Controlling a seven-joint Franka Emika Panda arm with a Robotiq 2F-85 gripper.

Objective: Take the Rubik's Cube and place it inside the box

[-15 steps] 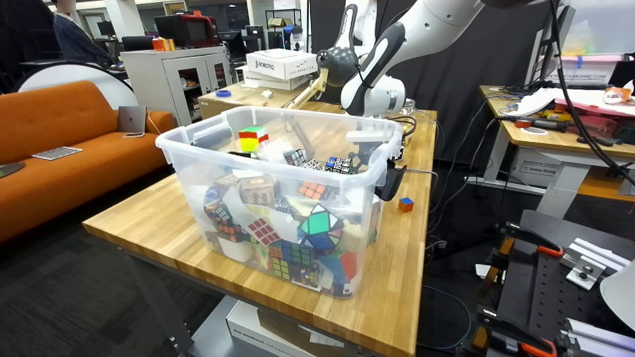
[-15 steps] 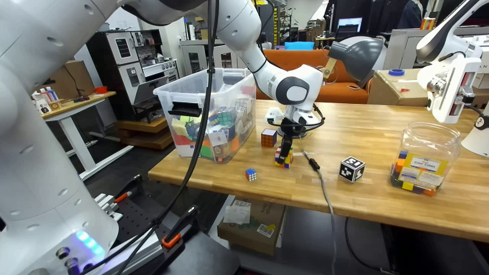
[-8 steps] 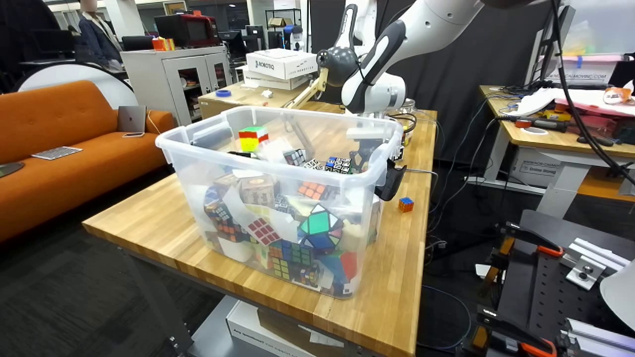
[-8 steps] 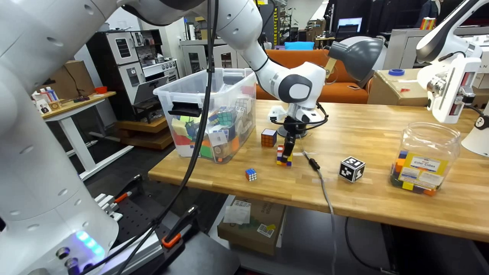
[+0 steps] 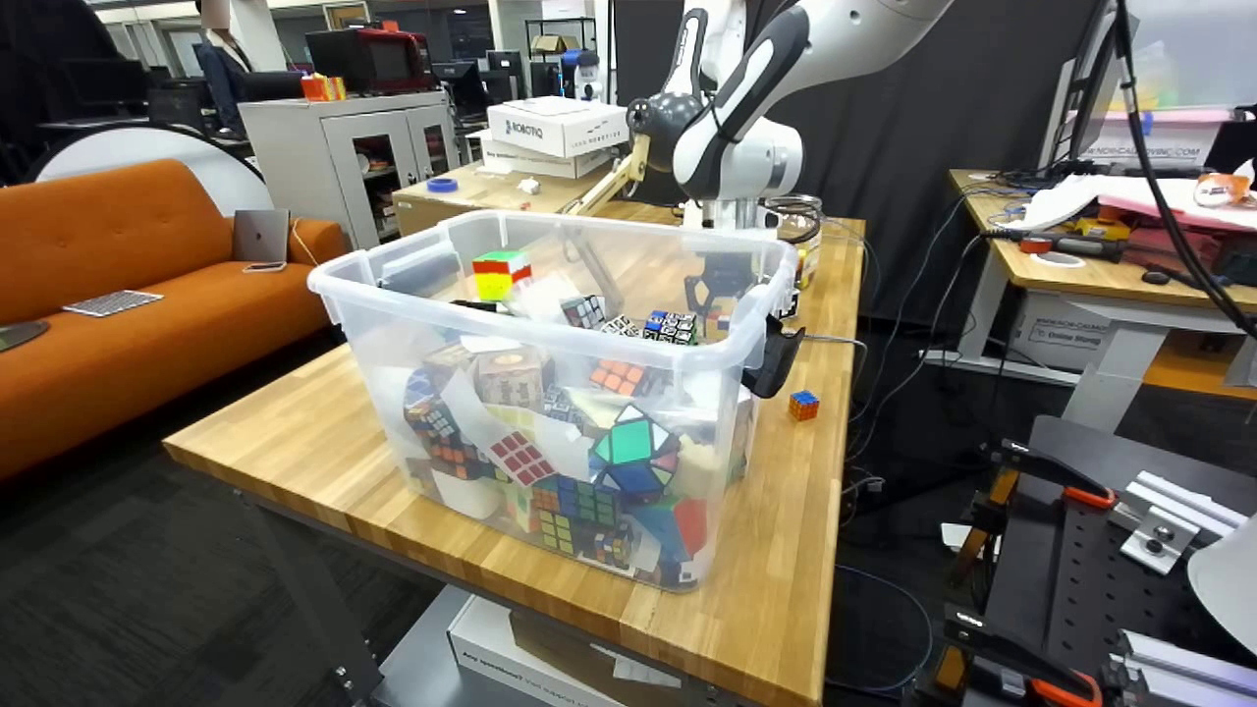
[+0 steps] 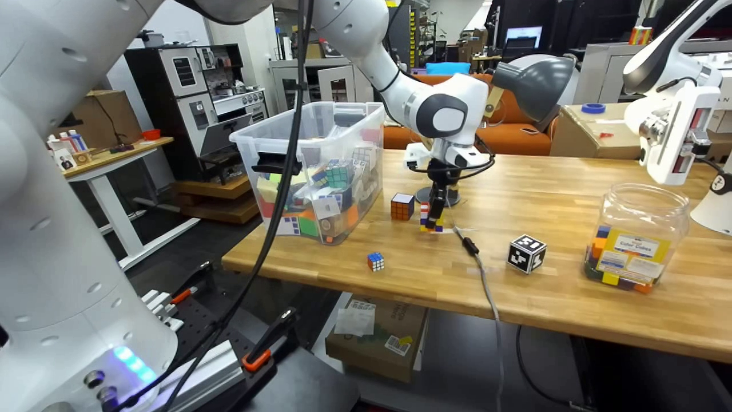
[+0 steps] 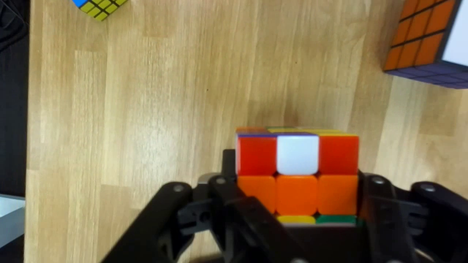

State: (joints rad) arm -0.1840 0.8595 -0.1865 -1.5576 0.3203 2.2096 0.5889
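Note:
A multicoloured Rubik's Cube, with red, white and orange squares facing the camera, is pinched between the black fingers in the wrist view. My gripper is shut on its two opposite sides. In an exterior view the gripper points down and hides much of the cube, which looks raised off the table. The box, a clear plastic tub filled with many puzzle cubes, stands beside the arm. Through its wall the gripper shows only hazily. In an exterior view the tub is left of the gripper.
Between tub and gripper stands an orange-sided cube with a white top. A tiny cube lies near the table edge. Further right are a black-and-white marker cube, a cable and a clear jar. A desk lamp hangs behind the wrist.
The gripper has closed on the multicoloured cube. In an exterior view, gripper and cube have since shifted upward and slightly right, as if lifted. The tub and other cubes stay put.

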